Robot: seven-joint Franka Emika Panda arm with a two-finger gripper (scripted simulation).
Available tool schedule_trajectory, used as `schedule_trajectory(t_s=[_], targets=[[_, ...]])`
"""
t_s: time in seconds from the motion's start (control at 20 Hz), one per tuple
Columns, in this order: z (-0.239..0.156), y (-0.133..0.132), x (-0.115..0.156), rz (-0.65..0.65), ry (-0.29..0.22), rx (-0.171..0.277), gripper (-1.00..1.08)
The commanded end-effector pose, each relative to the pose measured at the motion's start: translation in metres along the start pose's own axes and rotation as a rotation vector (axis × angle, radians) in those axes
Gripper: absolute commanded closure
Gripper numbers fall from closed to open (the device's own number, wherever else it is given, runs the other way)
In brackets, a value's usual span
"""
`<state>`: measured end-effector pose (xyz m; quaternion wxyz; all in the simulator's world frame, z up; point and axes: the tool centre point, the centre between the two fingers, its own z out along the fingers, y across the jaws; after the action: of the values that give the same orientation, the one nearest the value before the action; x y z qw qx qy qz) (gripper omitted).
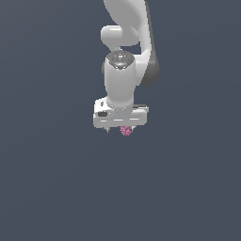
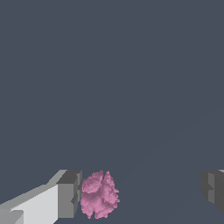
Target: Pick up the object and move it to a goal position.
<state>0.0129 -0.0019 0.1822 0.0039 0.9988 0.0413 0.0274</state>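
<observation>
A white robot arm (image 1: 123, 70) reaches down over a plain dark grey surface (image 1: 47, 188), its gripper (image 1: 121, 128) held wide apart with a broad gap between the two fingers. The object (image 2: 99, 195), a tiny pink bumpy blob, sits between those fingers, right against one fingertip (image 2: 69, 194) and well apart from the other, directly under the gripper

A bare simulated scene: flat, featureless grey-blue ground (image 1: 47, 188), nothing homelike.
</observation>
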Motion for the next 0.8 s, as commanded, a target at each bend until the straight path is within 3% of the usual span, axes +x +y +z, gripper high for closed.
schedule_trajectory(t_s=[0.0,0.75], targets=[[0.005,-0.002,-0.005,-0.024,-0.003,0.0,-0.92],[0.065,-0.032,-0.073,-0.354,-0.039,0.013,-0.92]])
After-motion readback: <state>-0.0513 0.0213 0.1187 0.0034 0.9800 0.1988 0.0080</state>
